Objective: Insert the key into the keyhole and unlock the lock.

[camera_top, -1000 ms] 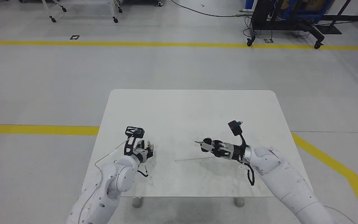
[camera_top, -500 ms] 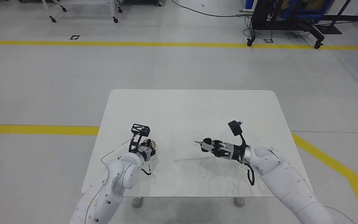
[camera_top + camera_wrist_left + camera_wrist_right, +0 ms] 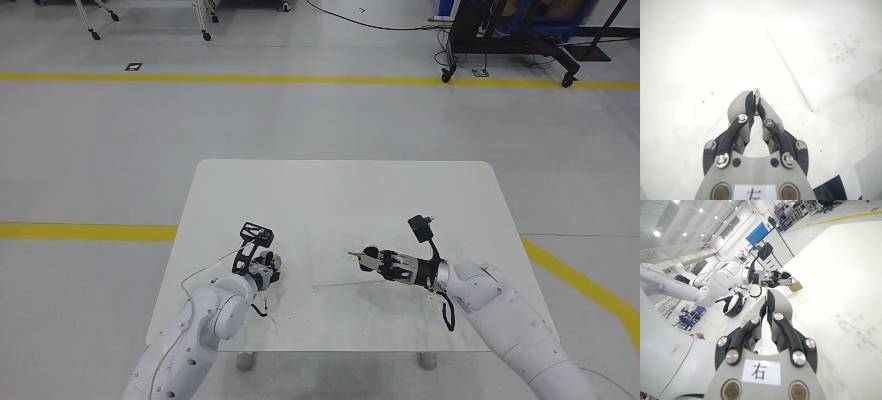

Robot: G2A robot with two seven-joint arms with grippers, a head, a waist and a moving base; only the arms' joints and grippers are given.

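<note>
White table [image 3: 400, 190] on a pale workshop floor. Left gripper [image 3: 755, 106] is clamped on the silver shackle [image 3: 756, 95] of a brass padlock [image 3: 795, 286], whose body hangs low over the tabletop. Right gripper [image 3: 767, 300], well apart from it, has its fingers pressed together on a thin key [image 3: 353, 256] that points toward the padlock.

Bright overhead light, ceiling lamps [image 3: 657, 233] glaring, table [image 3: 696, 47] washed out white, wrist views bowed at edges
</note>
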